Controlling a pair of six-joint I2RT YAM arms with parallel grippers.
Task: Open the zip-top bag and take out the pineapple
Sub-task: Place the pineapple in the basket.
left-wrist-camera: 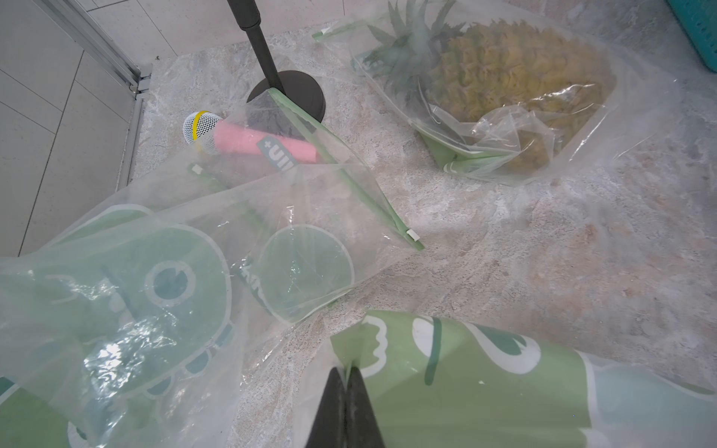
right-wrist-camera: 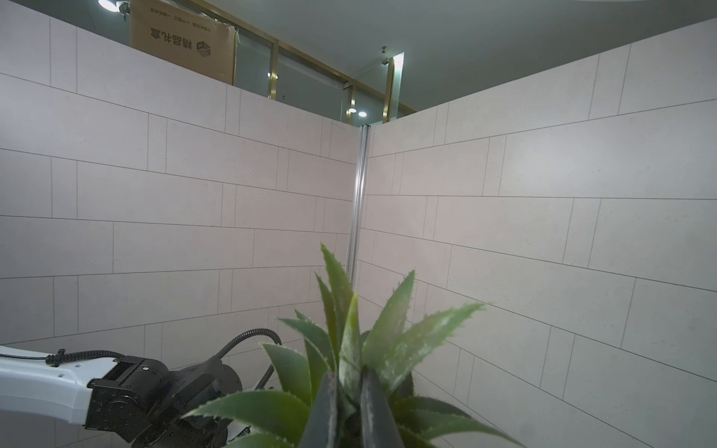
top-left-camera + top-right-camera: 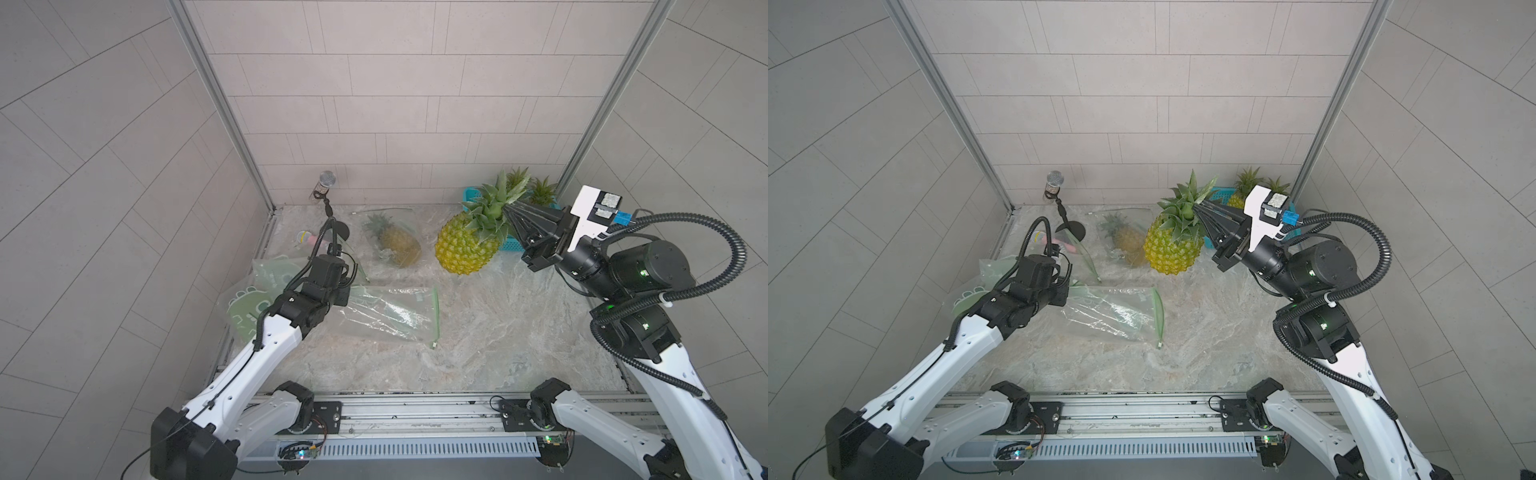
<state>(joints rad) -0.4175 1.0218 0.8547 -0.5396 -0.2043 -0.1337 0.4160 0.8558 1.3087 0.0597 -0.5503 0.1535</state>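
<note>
Looking down in both top views, you see the right gripper (image 3: 509,210) (image 3: 1200,206) clamped on the green crown of the pineapple (image 3: 467,245) (image 3: 1169,249). The fruit is out of the zip-top bag (image 3: 386,316) (image 3: 1117,311) and hangs tilted from the gripper, apparently raised above the marble table (image 3: 519,332), in front of the blue basket (image 3: 471,194). The bag lies flat and empty near the table's middle, its green zip strip toward the right arm's side. The left arm (image 3: 274,336) reaches to the bag's opposite end; its wrist hides the fingertips from above. A second pineapple (image 3: 395,243), sealed in another clear bag, lies behind.

In the left wrist view, you find the left gripper (image 1: 346,372) with its dark fingers (image 1: 329,407) pressed together, pinching a corner of the zip-top bag's green printed end (image 1: 465,372). Beyond it lie a printed bag (image 1: 155,279), a pink microphone (image 1: 252,141) partly under clear plastic, a microphone stand (image 1: 306,93), and the bagged pineapple (image 1: 504,73).

In the right wrist view, you see the right gripper (image 2: 347,384) with its fingers (image 2: 324,411) nearly closed, pinching the pineapple's crown leaves (image 2: 349,341) between them, and the tiled wall (image 2: 194,194) behind. The fruit's body is out of sight there.
</note>
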